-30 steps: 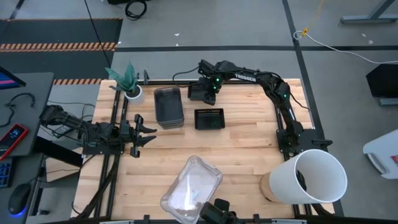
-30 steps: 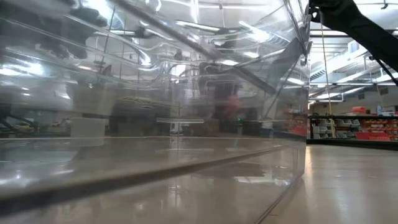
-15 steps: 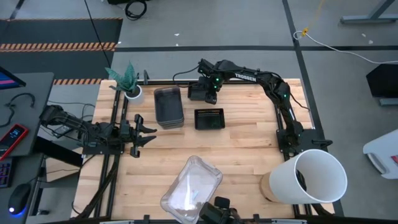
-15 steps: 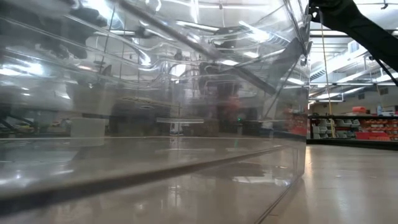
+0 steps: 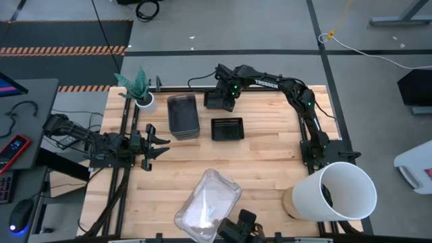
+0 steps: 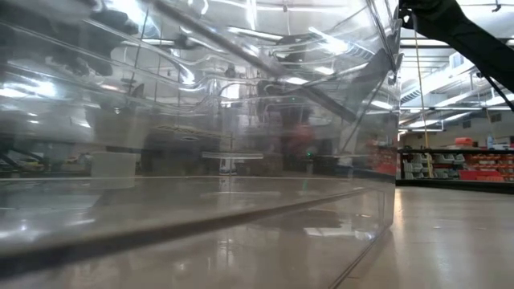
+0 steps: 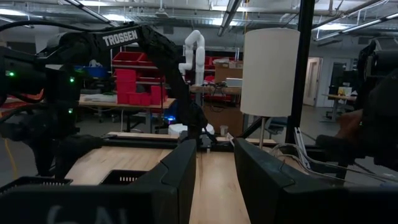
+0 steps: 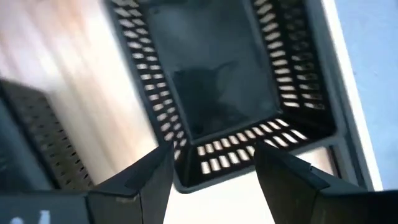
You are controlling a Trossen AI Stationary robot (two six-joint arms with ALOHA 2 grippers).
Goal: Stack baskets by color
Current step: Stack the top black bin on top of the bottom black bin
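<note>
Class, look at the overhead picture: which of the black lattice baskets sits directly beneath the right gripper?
The black basket at the table's far edge, under the right gripper. The other black basket sits nearer the table's middle, uncovered.

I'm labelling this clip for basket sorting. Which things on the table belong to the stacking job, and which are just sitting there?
Belong to the job:
- smoky grey baskets
- black lattice basket
- second black basket, under the open right gripper
- clear baskets

Just lying about:
- white bucket
- plant pot
- left gripper, waiting open at the table's left side
</note>
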